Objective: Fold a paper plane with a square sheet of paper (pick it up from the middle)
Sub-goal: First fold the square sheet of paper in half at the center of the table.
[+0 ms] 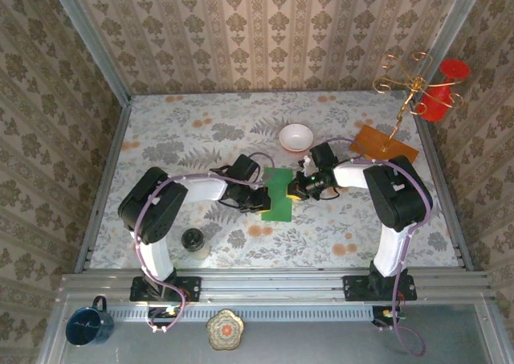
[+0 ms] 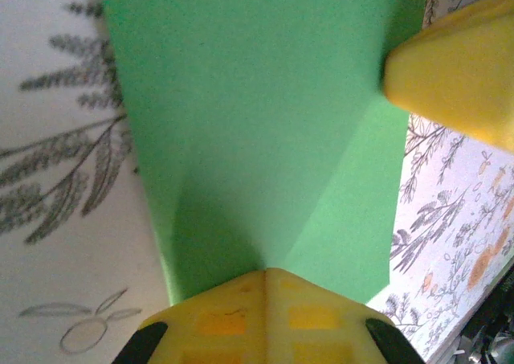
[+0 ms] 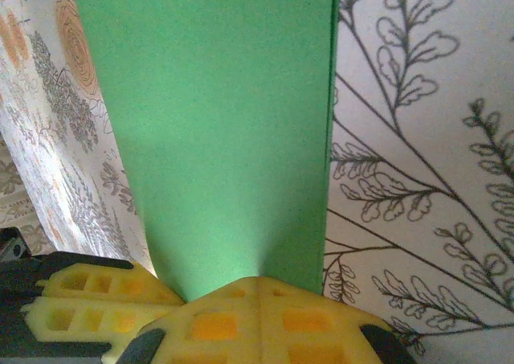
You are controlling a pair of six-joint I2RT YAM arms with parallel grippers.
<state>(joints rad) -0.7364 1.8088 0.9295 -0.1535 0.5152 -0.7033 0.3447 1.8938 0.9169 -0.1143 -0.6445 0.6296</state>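
Three walls (image 1: 265, 26) close in the table (image 1: 201, 115) — beige wallpaper in upright stripes with a darker leaf-and-flower ornament. Grey metal posts (image 1: 90, 41) stand at the back corners. The table wears a pale cloth printed with grey ferns and orange blossoms. Along its near edge run ribbed aluminium rails (image 1: 273, 282) — below them a plain grey ledge (image 1: 321, 336). The light is bright and even, with soft shadows.

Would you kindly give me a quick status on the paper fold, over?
Both shut on the green paper: left gripper on one edge, right gripper on the opposite edge. Paper creased, mid-table. White bowl stands apart behind it.
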